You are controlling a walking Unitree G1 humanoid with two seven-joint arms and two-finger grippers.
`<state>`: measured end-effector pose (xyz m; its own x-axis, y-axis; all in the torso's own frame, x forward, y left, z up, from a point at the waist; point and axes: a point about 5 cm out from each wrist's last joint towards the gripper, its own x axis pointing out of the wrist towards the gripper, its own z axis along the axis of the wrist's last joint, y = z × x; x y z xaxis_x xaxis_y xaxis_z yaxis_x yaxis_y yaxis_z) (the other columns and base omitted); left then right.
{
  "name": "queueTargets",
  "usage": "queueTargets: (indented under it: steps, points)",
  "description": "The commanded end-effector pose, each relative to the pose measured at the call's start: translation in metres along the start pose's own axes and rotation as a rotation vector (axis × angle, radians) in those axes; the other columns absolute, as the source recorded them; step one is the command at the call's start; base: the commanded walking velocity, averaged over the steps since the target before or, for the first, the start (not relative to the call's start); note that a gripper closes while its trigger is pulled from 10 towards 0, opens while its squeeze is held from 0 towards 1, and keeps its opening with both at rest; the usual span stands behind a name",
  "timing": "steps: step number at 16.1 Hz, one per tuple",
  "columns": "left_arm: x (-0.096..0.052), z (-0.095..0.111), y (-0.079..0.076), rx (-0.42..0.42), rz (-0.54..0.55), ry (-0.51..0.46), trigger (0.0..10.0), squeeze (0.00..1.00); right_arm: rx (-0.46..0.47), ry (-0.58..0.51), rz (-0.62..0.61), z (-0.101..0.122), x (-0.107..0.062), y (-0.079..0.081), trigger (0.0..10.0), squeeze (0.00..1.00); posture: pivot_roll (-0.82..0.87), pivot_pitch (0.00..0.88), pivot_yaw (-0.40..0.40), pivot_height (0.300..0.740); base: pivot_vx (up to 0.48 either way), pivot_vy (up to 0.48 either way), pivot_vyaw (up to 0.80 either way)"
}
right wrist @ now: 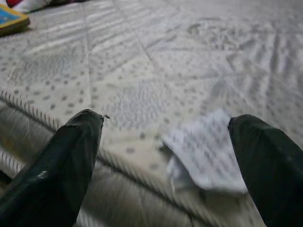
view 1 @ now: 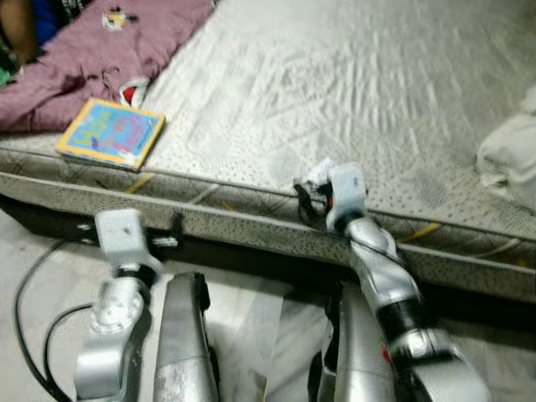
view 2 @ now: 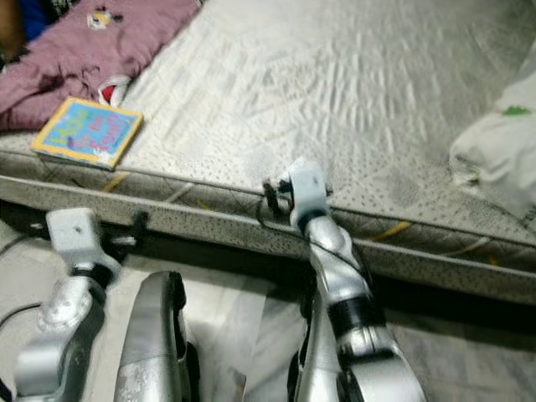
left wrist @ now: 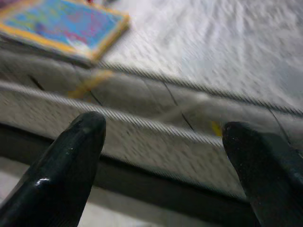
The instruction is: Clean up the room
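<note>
The right pincer (right wrist: 165, 156), fingers spread, hangs over a crumpled white paper (right wrist: 206, 151) at the bed's (view 1: 335, 100) near edge. The left pincer (left wrist: 165, 165), also spread, faces the mattress side below a colourful book (view 1: 110, 132), beside a maroon blanket (view 1: 100, 50); a white pillow (view 2: 498, 155) lies well right.

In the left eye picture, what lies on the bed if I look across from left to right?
Crumpled maroon cloth → colourful square book with a yellow border → small crumpled white paper at the mattress edge by the right pincer → pale bundled fabric at the far right.
</note>
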<state>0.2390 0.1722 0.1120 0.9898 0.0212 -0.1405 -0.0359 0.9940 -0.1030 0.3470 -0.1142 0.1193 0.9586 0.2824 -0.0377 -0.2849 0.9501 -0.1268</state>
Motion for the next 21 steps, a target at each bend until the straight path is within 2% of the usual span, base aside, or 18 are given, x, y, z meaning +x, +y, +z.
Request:
queueTargets:
  steps: [1,5,7,8,11,14,15,16,18,19,20,21]
  points:
    - [-0.007,-0.001,0.0,0.008,0.001,0.021,10.0,0.0,-0.01,0.001,-0.028,-0.003,0.003,-0.003,10.0,0.0,0.15,0.225,0.024,0.501,0.0,0.0,0.0]
    - [-0.016,0.002,-0.004,0.012,-0.02,0.034,10.0,0.0,-0.022,-0.039,-0.057,0.01,0.018,-0.009,10.0,0.0,0.17,0.238,0.032,0.501,0.0,0.0,0.0]
    - [-0.019,0.003,-0.004,0.02,-0.021,0.042,10.0,0.0,-0.057,-0.028,-0.039,0.011,0.025,-0.005,10.0,0.0,0.18,0.25,0.026,0.501,0.0,0.0,0.0]
    - [-0.021,0.002,-0.004,0.018,-0.015,0.05,10.0,0.0,-0.085,0.036,-0.026,0.002,0.028,0.001,10.0,0.0,0.19,0.251,0.022,0.501,0.0,0.0,0.0]
    - [-0.024,0.003,-0.007,0.012,-0.017,0.057,10.0,0.0,-0.125,0.137,0.0,-0.009,0.031,0.009,10.0,0.0,0.2,0.246,0.017,0.501,0.0,0.0,0.0]
    - [-0.024,0.004,-0.005,0.013,-0.011,0.059,10.0,0.0,-0.143,0.15,-0.009,-0.011,0.032,0.013,10.0,0.0,0.21,0.244,0.016,0.501,0.0,0.0,0.0]
    - [-0.024,0.004,-0.005,0.014,-0.01,0.06,10.0,0.0,-0.148,0.151,-0.012,-0.011,0.032,0.013,7.6,0.0,0.21,0.244,0.016,0.501,0.0,0.0,0.0]
    - [-0.024,0.004,-0.005,0.015,-0.007,0.062,10.0,0.0,-0.157,0.157,-0.017,-0.013,0.032,0.015,2.7,0.0,0.21,0.242,0.016,0.501,0.0,0.0,0.0]
    - [-0.023,0.004,-0.005,0.016,-0.005,0.065,10.0,0.0,-0.17,0.17,-0.026,-0.016,0.031,0.017,1.1,0.0,0.21,0.242,0.017,0.501,0.0,0.0,0.0]
    - [-0.023,0.004,-0.005,0.018,-0.003,0.067,10.0,0.0,-0.178,0.178,-0.048,-0.017,0.031,0.017,1.1,0.0,0.21,0.241,0.018,0.501,0.0,0.0,0.0]
    - [-0.022,0.004,-0.005,0.019,0.0,0.067,10.0,0.0,-0.18,0.183,-0.07,-0.018,0.03,0.016,0.0,0.0,0.21,0.239,0.018,0.501,0.0,0.0,0.0]
    - [-0.022,0.004,-0.004,0.02,0.004,0.068,10.0,0.0,-0.185,0.187,-0.092,-0.017,0.031,0.015,0.4,0.0,0.21,0.239,0.018,0.501,0.0,0.0,0.0]
